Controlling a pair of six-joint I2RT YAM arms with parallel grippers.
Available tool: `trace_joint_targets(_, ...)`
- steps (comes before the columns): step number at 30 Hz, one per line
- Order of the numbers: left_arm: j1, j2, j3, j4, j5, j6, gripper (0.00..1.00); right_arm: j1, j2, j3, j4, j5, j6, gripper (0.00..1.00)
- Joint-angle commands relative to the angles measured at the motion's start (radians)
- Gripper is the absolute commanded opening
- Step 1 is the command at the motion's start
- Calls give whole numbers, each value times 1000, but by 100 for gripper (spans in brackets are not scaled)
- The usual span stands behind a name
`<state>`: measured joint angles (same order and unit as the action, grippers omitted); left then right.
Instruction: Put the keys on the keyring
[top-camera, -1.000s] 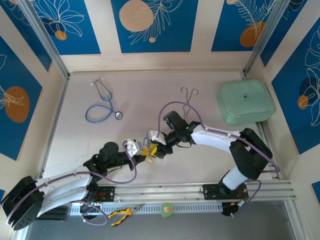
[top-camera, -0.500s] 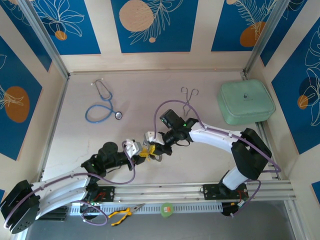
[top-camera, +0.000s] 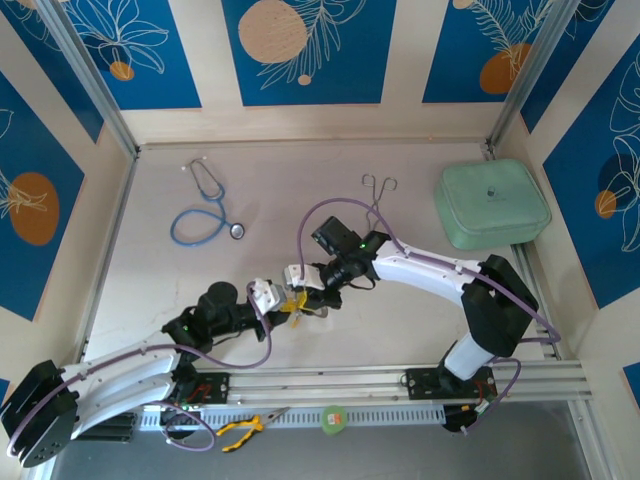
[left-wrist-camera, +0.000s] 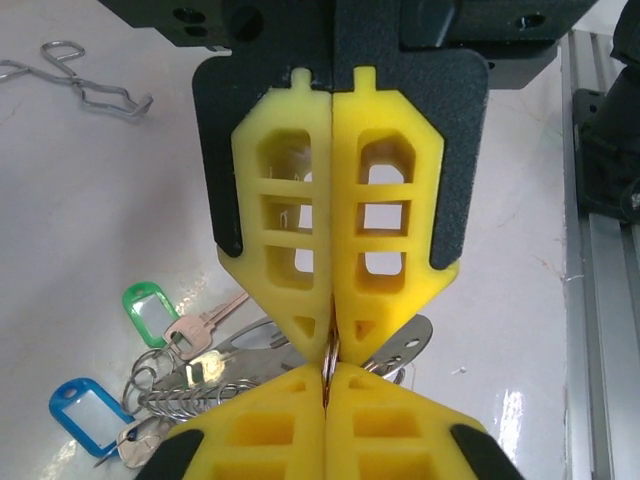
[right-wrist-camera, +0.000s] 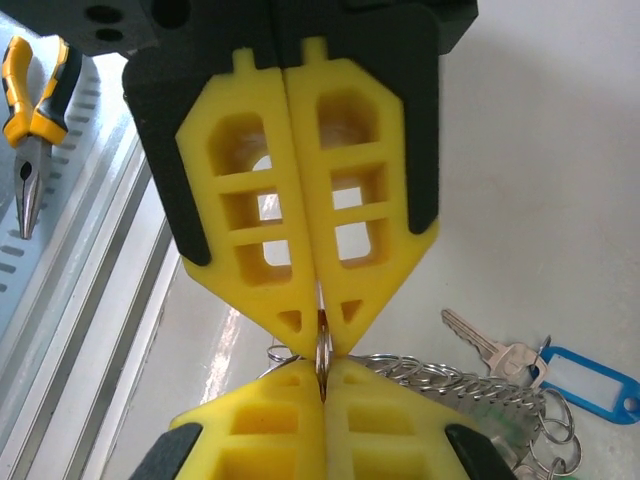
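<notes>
We see matt yellow plastic on the left claw (left-wrist-camera: 328, 378) and on the right claw (right-wrist-camera: 322, 372), each backed by grainy black plastic. The keyring (right-wrist-camera: 322, 348) is thin, bright metal wire. The keys (left-wrist-camera: 205, 325) are silver metal with a soft sheen. The green tag (left-wrist-camera: 150, 310) and the blue tag (left-wrist-camera: 85, 415) are glossy plastic with clear windows. The bench (left-wrist-camera: 100, 200) is pale, smooth and faintly glossy, catching the light. The forceps (left-wrist-camera: 90, 90) are bare polished metal.

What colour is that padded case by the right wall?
Mint green case; the top view shows it best.
</notes>
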<state>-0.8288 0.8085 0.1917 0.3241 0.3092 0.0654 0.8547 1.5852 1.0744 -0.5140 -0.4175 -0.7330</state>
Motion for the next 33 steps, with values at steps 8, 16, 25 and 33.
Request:
trace_joint_targets(8,-4,-1,-32,115,-4,-60,0,-47,-57,-135,146,-35,72,24)
trace_joint_targets(16,-4,-12,-47,118,-16,-76,0,-46,-72,-155,160,-41,88,13)
trace_joint_targets(25,-5,-36,-60,141,-54,-86,0,-46,-71,-175,154,-20,90,0)
trace_joint_targets(33,-4,-38,-94,233,-67,-131,0,8,-7,-139,111,33,44,0)
